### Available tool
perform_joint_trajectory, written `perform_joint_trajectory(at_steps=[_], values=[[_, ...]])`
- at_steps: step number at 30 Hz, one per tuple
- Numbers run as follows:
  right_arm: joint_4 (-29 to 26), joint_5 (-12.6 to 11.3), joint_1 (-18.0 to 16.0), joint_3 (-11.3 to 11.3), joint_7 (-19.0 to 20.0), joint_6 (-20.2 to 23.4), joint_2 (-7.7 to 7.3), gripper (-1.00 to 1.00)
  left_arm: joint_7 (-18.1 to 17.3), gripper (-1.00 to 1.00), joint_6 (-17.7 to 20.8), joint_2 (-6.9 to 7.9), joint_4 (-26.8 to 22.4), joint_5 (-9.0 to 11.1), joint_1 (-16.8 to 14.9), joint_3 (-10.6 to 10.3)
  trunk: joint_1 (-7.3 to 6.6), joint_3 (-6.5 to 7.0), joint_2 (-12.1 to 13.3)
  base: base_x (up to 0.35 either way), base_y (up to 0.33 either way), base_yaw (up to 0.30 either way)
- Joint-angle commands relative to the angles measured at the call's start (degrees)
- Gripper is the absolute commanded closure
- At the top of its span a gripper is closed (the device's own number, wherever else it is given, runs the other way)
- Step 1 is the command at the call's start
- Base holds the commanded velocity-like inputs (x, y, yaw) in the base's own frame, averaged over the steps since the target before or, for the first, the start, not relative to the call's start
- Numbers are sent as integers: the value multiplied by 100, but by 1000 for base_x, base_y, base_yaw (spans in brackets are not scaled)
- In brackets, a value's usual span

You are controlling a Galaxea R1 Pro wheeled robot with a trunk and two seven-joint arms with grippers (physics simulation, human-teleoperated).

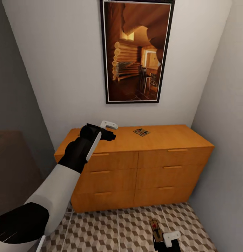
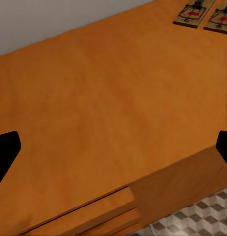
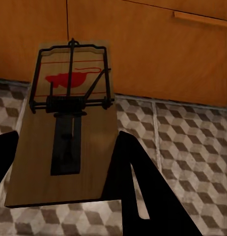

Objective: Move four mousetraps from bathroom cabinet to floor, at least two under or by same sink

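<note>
Two mousetraps (image 1: 141, 132) lie side by side on the flat top of the orange-brown cabinet (image 1: 170, 140), right of its middle. In the left wrist view these mousetraps (image 2: 193, 12) sit at the far edge of the cabinet top (image 2: 94, 108). My left gripper (image 1: 112, 130) hovers open over the cabinet top, left of the traps, with nothing between its fingers (image 2: 5, 152). In front of the cabinet, my right gripper (image 1: 167, 239) is shut on a third mousetrap (image 1: 155, 227). That mousetrap (image 3: 69, 132) is held well above the cube-patterned floor (image 3: 182, 142).
The cabinet fills a narrow nook between a grey wall on the left and a white wall (image 1: 223, 105) on the right. A framed picture (image 1: 137, 52) hangs above it. Drawer handles (image 1: 172, 167) face me. A dark brown panel (image 1: 12, 168) stands at the left.
</note>
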Motion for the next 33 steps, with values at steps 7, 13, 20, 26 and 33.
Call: perform_joint_trajectory(at_steps=[7,13,20,26,33], values=[[6,39,-5,-23,-21,-14,1,100,-2,-100,32,4,-3,2,-4,-2,0,34,-3,0,0,-246],[6,38,-5,-23,-21,-12,1,100,-6,-100,34,2,-4,2,-4,-2,0,76,-3,0,0,-212],[6,37,-3,-23,-15,-11,1,100,-5,-100,34,3,-6,2,-4,-2,0,132,-3,0,0,-168],[6,36,-4,-23,-17,-9,-3,100,-6,-100,34,4,-6,2,-4,-2,0,161,-3,0,0,-82],[13,30,5,-31,-14,48,-36,100,-7,-100,34,8,-6,2,-4,-2,0,167,-3,0,0,-11]])
